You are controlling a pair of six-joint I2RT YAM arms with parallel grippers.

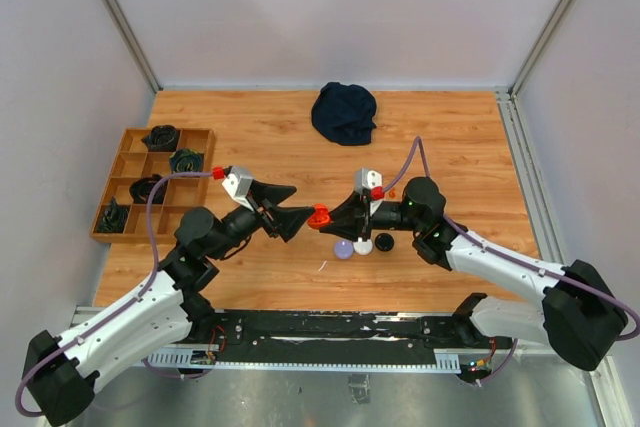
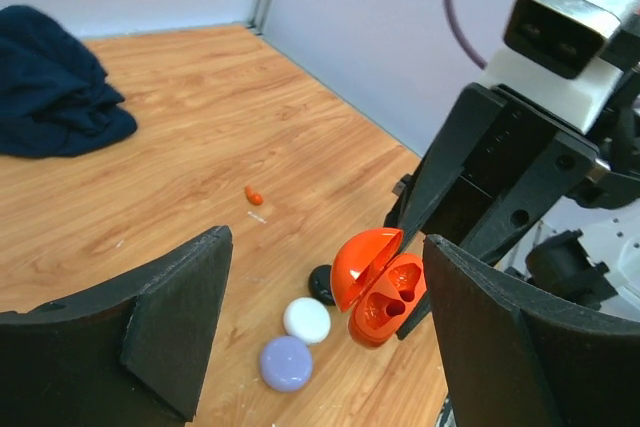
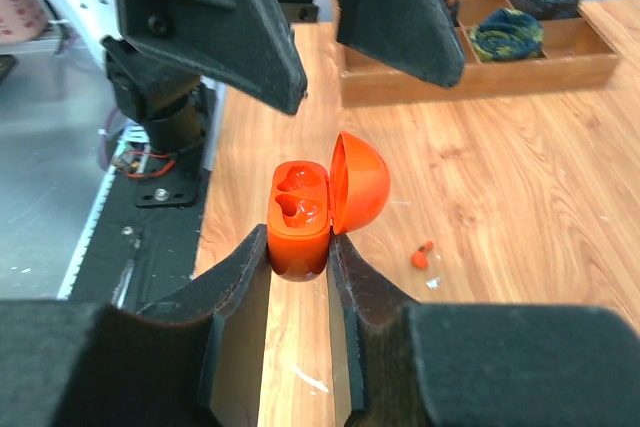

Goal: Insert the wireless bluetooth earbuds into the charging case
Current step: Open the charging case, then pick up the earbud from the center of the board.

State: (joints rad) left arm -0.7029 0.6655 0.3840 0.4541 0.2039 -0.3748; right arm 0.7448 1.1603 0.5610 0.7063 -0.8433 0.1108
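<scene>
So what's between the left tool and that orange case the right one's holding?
Nothing. In the right wrist view, only bare wooden table shows between the open left tool and the orange case.

One open orange case (image 2: 378, 285), three round cases (image 2: 306, 319), one orange earbud (image 2: 253, 194)

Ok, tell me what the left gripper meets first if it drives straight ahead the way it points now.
Most likely the open orange charging case, clamped in the right gripper. It sits dead ahead, in line with the gap between the open jaws of the left gripper. Depth is hard to judge, though.
</scene>
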